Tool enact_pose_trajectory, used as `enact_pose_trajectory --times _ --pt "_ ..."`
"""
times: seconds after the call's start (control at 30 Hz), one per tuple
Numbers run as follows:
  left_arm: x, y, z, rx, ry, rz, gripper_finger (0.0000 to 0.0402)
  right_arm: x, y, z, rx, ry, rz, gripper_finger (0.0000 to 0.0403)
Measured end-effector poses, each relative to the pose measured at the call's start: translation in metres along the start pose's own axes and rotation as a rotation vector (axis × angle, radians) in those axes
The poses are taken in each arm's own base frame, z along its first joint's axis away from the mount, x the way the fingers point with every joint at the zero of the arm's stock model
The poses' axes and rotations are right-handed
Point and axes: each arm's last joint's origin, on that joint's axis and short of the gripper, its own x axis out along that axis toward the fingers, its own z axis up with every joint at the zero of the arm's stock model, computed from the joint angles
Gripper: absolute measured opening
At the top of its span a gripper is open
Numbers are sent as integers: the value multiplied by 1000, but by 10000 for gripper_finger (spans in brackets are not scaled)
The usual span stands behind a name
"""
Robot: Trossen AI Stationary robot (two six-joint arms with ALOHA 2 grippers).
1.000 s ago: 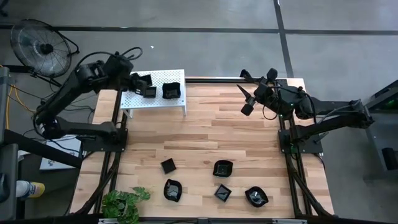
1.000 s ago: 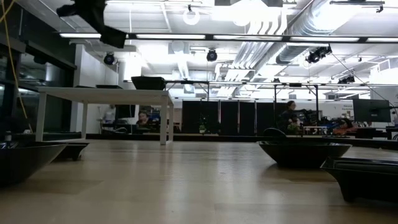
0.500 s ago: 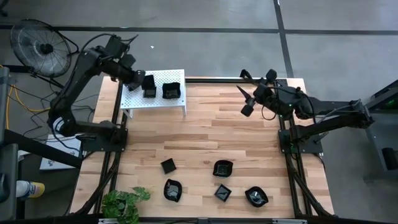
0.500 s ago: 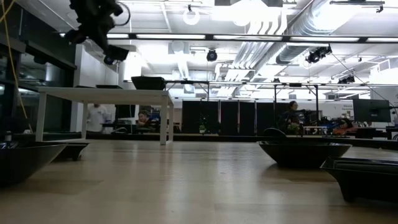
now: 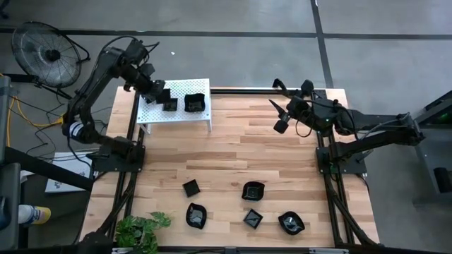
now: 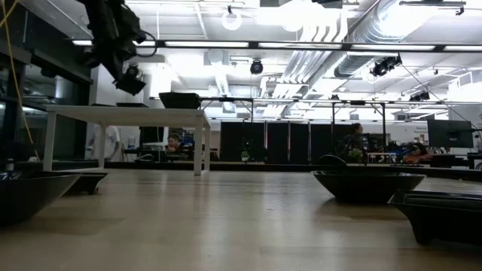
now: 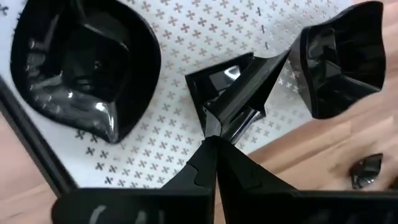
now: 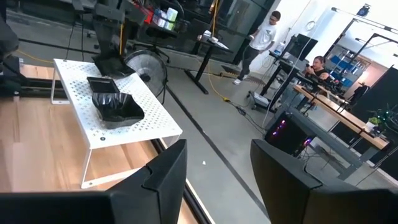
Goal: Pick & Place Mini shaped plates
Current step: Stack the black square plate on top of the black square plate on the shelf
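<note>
Left wrist view shows a glossy black square plate (image 7: 233, 87) held above the white shelf (image 7: 180, 37), tilted, its rim pinched by the left tool (image 7: 214, 146); a wavy plate (image 7: 81, 68) lies on the shelf. High view alone shows five plates (image 5: 253, 191) on the worktop (image 5: 233, 155). Right tool (image 5: 277, 114) hovers spread, empty.
</note>
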Motion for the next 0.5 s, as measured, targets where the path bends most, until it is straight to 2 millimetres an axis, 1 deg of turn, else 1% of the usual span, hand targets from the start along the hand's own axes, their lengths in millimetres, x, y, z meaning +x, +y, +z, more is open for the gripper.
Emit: enact_pose_trajectory --times 0.13,0.3,0.5 --pt "11 0 8 22 59 -56 0 0 0 0 -1 5 -13 173" --pt "18 2 14 19 83 -29 0 0 0 -3 -16 30 -32 172" --pt "20 4 13 17 116 -2 0 0 0 -4 -2 46 -30 173"
